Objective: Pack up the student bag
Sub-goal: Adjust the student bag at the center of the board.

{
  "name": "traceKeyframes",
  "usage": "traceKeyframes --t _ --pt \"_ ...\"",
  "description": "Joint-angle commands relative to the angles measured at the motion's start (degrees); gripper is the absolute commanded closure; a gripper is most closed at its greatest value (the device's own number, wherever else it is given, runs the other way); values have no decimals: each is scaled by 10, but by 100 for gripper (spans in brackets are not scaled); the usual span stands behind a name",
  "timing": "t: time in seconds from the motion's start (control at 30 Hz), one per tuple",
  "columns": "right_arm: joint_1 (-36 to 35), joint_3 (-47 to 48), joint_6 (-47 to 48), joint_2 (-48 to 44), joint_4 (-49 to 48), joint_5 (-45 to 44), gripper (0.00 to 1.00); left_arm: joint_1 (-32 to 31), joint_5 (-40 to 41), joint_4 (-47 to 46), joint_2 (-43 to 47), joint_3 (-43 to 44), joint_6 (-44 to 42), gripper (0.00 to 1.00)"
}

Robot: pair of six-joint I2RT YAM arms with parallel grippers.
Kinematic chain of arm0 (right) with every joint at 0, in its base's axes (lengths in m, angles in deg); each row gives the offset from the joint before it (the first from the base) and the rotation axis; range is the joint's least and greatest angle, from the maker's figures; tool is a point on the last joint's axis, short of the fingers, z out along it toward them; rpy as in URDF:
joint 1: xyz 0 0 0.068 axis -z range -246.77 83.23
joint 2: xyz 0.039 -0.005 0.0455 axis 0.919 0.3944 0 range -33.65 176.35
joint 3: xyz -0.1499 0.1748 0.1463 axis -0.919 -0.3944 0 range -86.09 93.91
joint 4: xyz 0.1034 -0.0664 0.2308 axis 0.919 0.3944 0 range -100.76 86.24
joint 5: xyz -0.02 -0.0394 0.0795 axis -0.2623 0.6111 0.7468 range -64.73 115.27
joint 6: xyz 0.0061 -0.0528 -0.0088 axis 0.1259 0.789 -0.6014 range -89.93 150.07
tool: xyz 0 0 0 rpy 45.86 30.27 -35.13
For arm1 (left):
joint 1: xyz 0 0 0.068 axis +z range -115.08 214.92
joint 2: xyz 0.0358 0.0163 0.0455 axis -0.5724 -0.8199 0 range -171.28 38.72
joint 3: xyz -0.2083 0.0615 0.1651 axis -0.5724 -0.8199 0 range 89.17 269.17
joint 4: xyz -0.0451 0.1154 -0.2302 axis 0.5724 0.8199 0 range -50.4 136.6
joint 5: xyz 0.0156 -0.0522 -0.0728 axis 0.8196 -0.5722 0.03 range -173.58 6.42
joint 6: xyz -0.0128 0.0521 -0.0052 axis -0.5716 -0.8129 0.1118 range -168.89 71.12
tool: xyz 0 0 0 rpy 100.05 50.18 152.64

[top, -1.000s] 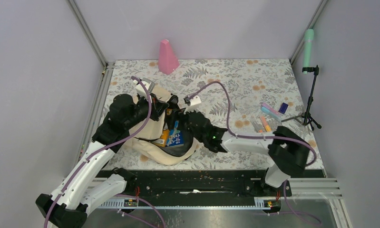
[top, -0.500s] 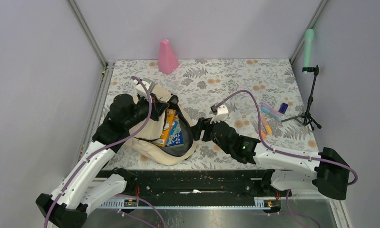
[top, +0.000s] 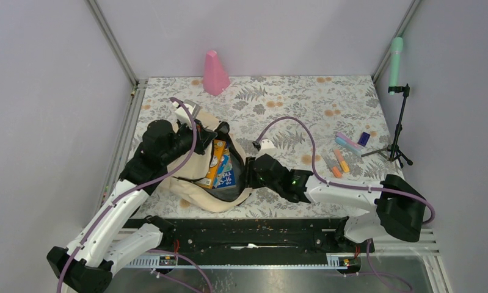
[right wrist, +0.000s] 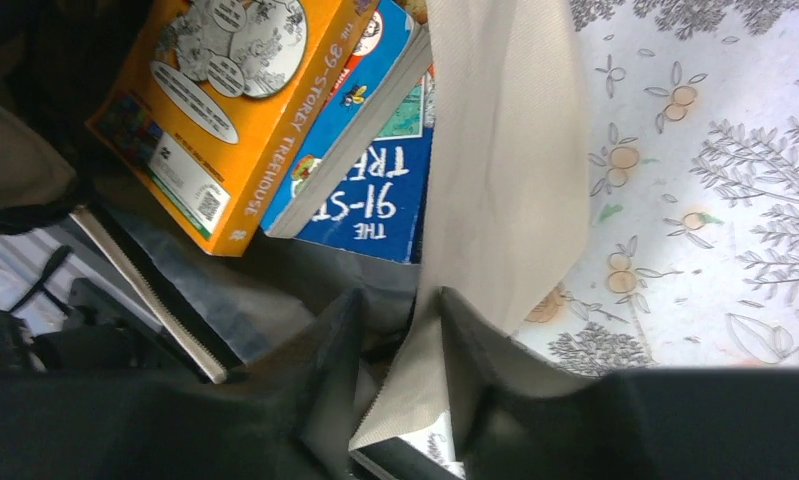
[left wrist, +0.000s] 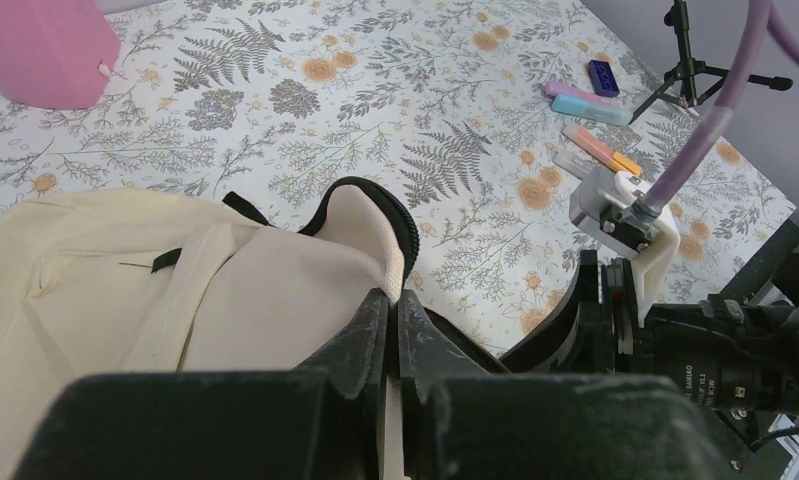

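Cream fabric: the rim of the bag point(right wrist: 505, 150) runs lengthwise up between the fingers of the right gripper point(right wrist: 400, 300).

- Right gripper: jaws part-way apart, one finger on the dark lining side and the other on the table side. Whether they pinch the cloth or only straddle it cannot be told.
- Just ahead of those fingertips, inside the open mouth: an orange book point(right wrist: 225, 100) overlapping a blue book point(right wrist: 385, 200). Both lie slanted, their long edges roughly in line with the rim.
- Across the mouth from the right gripper: the left gripper point(left wrist: 393, 300), shut tight on a fold of cream cloth by the black-edged strap loop. It holds that side of the bag up.
- Bag as a whole point(top: 198, 189): slumped on the floral table point(top: 278, 97) between the two arms, mouth facing the right gripper, body under the left arm.
- Well off to the right gripper's outer side: a scatter of markers point(top: 342, 155), lying loose on the table.
- Farthest, beyond the left gripper: a pink cone point(top: 215, 73), upright at the table's back edge.

Judgement: the coming move turns on that rim. It is already in the right jaws and its axis runs along the fingers, so closing there would seize it — with the left hold opposite, the mouth could be spread. For the markers, the right arm is plainly the nearer.
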Motion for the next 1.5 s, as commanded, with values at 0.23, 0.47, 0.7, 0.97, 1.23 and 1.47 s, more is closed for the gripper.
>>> traceKeyframes --t 0.23,0.47,0.7,0.97,1.23,1.47 --pt "1 128 134 -69 93 -159 100 -17 -103 -72 2 19 -47 100" --pt "37 138 195 -103 102 -169 100 -151 -20 -89 -57 7 -21 100" --pt "55 27 110 -118 118 -181 100 -208 -12 -311 -138 -114 105 100" --pt "63 -13 103 -169 153 -253 58 -237 7 -301 -217 -59 120 46" --pt "68 -69 162 -288 154 -340 8 -237 175 -241 -94 -95 139 1" --pt "68 -68 257 -371 109 -161 12 -155 268 -86 32 -175 236 1"
